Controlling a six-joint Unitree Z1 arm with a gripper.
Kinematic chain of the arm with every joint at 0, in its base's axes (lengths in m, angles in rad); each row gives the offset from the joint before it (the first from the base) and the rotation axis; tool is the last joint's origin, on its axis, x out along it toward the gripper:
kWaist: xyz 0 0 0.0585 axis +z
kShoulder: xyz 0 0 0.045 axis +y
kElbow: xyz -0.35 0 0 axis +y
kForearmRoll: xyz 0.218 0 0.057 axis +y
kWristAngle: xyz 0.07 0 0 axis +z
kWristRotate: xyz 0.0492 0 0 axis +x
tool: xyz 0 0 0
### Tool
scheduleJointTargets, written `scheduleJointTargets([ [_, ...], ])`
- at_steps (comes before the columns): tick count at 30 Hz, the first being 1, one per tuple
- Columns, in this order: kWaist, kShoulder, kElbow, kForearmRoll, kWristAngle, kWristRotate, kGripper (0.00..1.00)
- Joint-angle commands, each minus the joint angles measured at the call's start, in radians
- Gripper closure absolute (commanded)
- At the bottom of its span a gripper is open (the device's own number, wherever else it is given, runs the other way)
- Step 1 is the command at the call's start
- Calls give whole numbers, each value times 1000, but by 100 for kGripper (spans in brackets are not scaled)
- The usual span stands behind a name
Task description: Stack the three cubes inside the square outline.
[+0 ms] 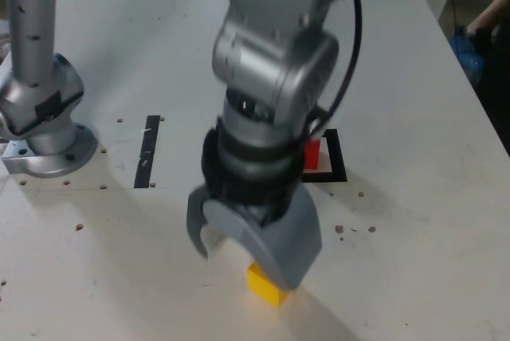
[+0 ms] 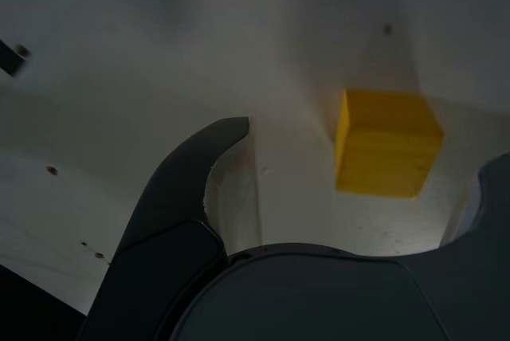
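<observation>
While my claw (image 1: 239, 249) hangs over the yellow cube (image 1: 266, 285), jaws are spread wide and gripping nothing; the wrist view shows the cube sitting on the table (image 1: 414, 221) in the gap between the two fingers, apart from both.

Locations: yellow cube is at the near edge of the exterior view, partly hidden under my front finger. Red cube (image 1: 312, 154) sits inside the square outline (image 1: 336, 158), mostly hidden behind my wrist. Green cube: not visible in either view, can't place it. The straight tape strip (image 1: 148, 150) off to the exterior view's left is not the target.

Handling call on the yellow cube: looks like a small rigid block, probably light, matte faces so decent friction, not fragile. It won't deform, so moderate squeeze is enough. It sits nearly square to my fingers in the wrist view, so I'd close on two opposite flat faces, around mid-height, not on corners — corner grip likely twists it or pops it out. Centred grip matters, since it has to land flat on the red one.

Stack looks just begun: one in the square, none on top.
</observation>
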State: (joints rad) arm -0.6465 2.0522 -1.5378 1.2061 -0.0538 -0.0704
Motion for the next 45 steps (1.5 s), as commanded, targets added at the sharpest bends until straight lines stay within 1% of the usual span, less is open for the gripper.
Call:
scheduleJointTargets([
  [1, -38, 31, -11, -10, -2, -22, 13],
  [3, -69, 57, -15, -19, -1, -40, 14],
  [6, -99, 78, -18, -25, 12, -57, 15],
  [10, -100, 72, -14, -22, 33, -60, 15],
  [14, -100, 87, -22, -32, 45, -62, 15],
  [23, -100, 93, -27, -37, 118, -71, 15],
  [28, -100, 92, -30, -27, 139, -81, 17],
  [30, -100, 90, -33, -22, 144, -84, 21],
  [32, -100, 89, -37, -17, 148, -87, 27],
  [37, -100, 85, -50, -17, 150, -91, 48],
  [40, -100, 85, -54, -25, 149, -91, 56],
  [45, -100, 92, -54, -35, 147, -91, 61],
])
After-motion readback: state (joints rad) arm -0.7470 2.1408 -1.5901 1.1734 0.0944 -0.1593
